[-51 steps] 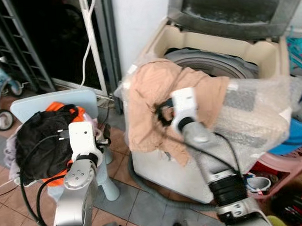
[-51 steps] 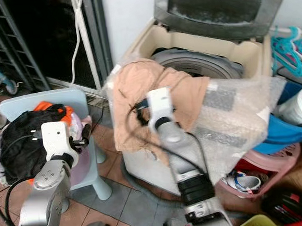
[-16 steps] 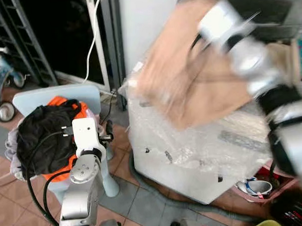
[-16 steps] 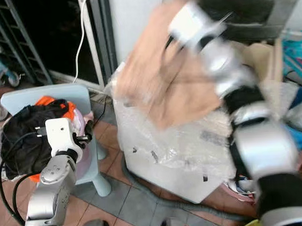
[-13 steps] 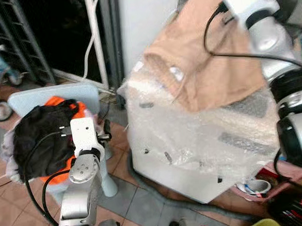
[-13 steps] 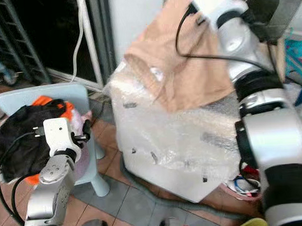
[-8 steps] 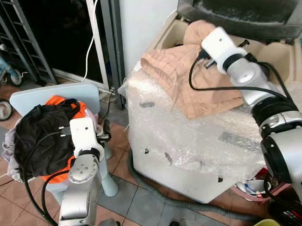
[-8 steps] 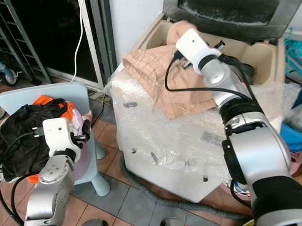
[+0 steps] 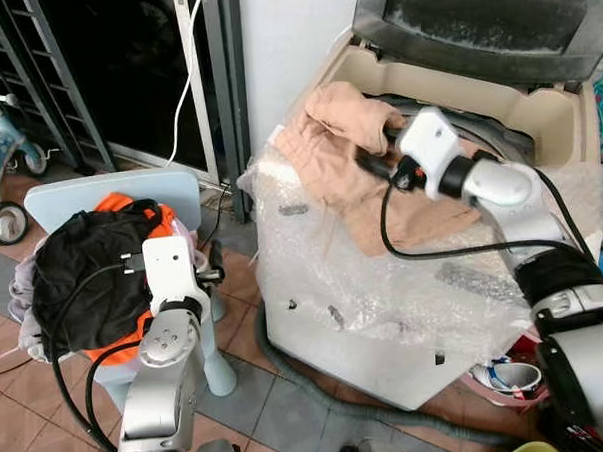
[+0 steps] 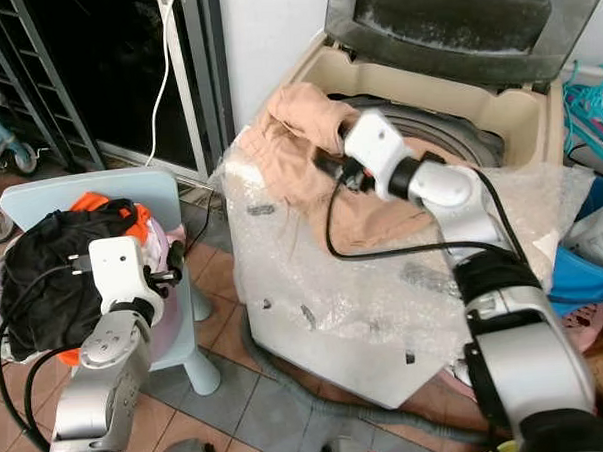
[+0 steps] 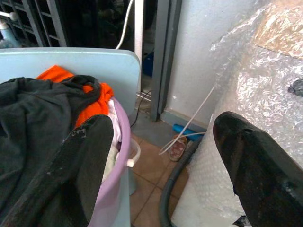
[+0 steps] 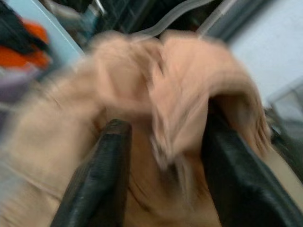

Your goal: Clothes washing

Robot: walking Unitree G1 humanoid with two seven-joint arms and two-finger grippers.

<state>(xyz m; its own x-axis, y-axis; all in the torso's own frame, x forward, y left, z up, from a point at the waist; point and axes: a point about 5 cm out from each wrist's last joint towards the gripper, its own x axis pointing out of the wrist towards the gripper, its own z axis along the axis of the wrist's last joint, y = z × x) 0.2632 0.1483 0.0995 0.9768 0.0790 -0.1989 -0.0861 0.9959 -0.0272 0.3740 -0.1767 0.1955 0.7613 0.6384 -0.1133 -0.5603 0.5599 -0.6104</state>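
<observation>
The left claw (image 9: 215, 273) hangs at seven o'clock, fingers spread wide and empty, beside the laundry basket (image 11: 115, 189) of dark and orange clothes on a pale blue chair (image 9: 110, 197). Past it, at one o'clock, the right claw (image 9: 371, 159) has its fingers part-open around a fold of the peach garment (image 9: 328, 150), draped over the washing machine (image 9: 537, 126) rim. Judged best: pinch firmly, lift clear of the bubble wrap (image 9: 374, 273), then drop into the drum (image 10: 457, 129).

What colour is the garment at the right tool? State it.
Peach-tan, plain. The garment at the right tool shows best in the left eye view.
</observation>
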